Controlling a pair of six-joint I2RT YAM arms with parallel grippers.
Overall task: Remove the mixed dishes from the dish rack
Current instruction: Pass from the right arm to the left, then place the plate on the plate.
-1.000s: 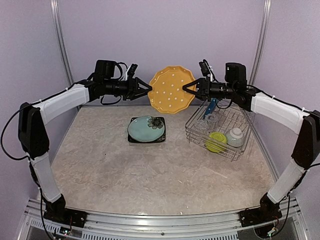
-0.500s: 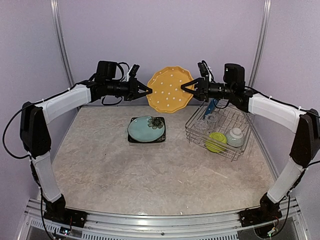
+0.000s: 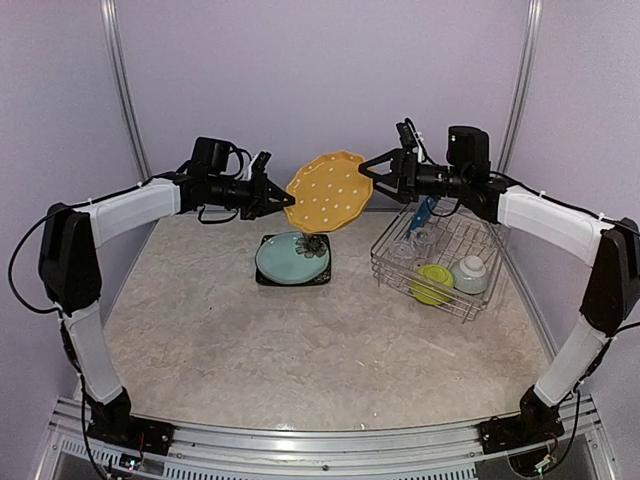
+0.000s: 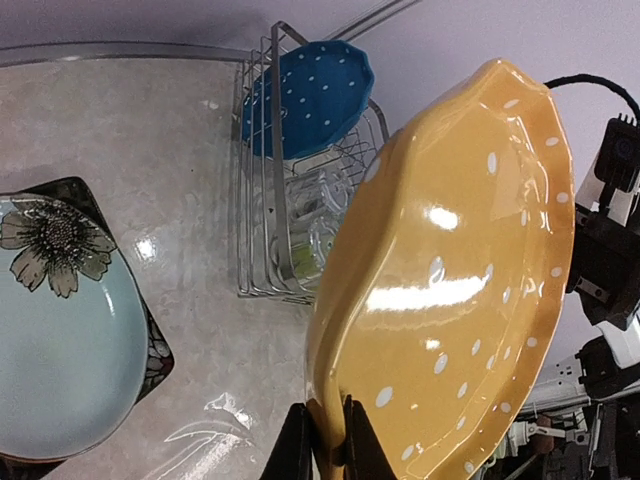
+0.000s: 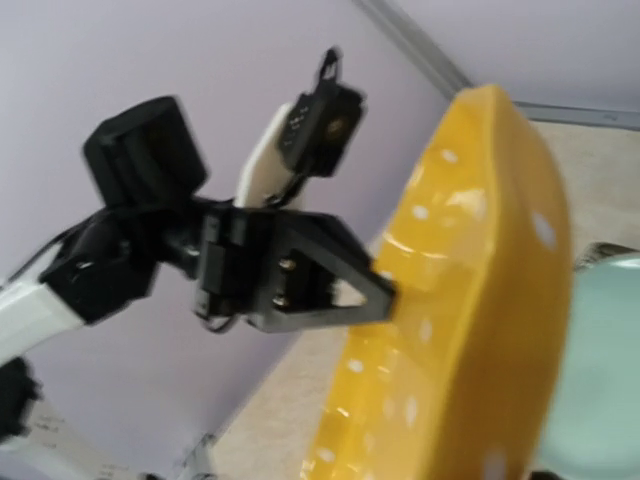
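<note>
The yellow white-dotted plate [image 3: 325, 190] [image 4: 450, 290] [image 5: 480, 300] hangs tilted in the air over the back of the table. My left gripper [image 3: 283, 196] [image 4: 325, 440] is shut on its left rim. My right gripper [image 3: 371, 171] stands open just off the plate's right edge, touching nothing; its own fingers do not show in the right wrist view. The dish rack [image 3: 386, 270] [image 4: 262, 200] at the right holds an upright blue dotted plate [image 3: 424, 212] [image 4: 305, 95], clear glasses [image 3: 405, 248] [image 4: 320, 215], a lime-green bowl [image 3: 433, 284] and a pale grey-green bowl [image 3: 470, 273].
A teal flowered plate [image 3: 288, 257] [image 4: 60, 340] lies on a black square plate [image 3: 266, 279] [image 4: 160, 355] at the middle of the table, just below the hanging yellow plate. The purple back wall stands close behind both grippers.
My right gripper has opened and let go of the yellow plate. The left gripper has shut on its rim, and the plate has tipped and shifted left and down.
</note>
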